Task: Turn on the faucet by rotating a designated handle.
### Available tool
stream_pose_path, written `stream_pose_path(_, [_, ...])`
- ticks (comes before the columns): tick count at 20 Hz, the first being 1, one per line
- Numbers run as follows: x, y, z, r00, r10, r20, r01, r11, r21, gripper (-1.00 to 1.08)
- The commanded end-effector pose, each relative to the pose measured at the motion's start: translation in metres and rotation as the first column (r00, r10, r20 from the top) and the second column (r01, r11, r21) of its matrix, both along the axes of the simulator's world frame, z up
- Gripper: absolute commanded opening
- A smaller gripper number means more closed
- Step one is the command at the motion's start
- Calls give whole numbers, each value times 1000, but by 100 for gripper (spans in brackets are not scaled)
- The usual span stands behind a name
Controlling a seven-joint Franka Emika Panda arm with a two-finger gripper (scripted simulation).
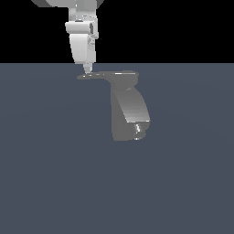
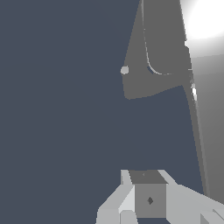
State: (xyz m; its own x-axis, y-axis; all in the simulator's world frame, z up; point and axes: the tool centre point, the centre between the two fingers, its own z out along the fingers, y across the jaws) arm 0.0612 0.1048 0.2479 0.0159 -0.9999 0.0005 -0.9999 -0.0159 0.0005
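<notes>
One grey, metallic-looking, blocky curved faucet (image 1: 130, 109) standing near the middle of the flat slate-blue bench (image 1: 50, 173), small round nozzle (image 1: 138, 130) at its lower end and flat cap on top. Sticking out sideways from that cap toward the exterior view's left, a thin, flat, tapering grey lever handle (image 1: 93, 75), roughly level, its narrow tip ending right under the robot. White blocky end effector (image 1: 87, 69) hanging straight down from above, its tip at the far end of the handle, touching it or just short of touching; hard to say which from the exterior view alone. Fingers drawn close together into one narrow point in that view, nothing pinched between them as far as visible, yet whether fully pressed together cannot be told, since the wrist view shows only the pale housing (image 2: 148, 199) low in the frame. Same wrist view showing the faucet's grey body (image 2: 159, 52) and a long thin grey edge running past the housing, probably the handle, under a strong glare. As for progress: approach apparently finished, contact point on the lever tip reached or almost reached, no sign of any rotation. Left to do, by this reading: push sideways against the lever's end and swing it round its pivot on the cap.
</notes>
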Motion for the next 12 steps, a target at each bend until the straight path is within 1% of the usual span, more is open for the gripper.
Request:
stream_pose_path(1, [-7, 0, 0, 1000, 0, 0, 0, 1000, 0, -100])
stream_pose_path(12, [-38, 1, 0, 1000, 0, 0, 0, 1000, 0, -100])
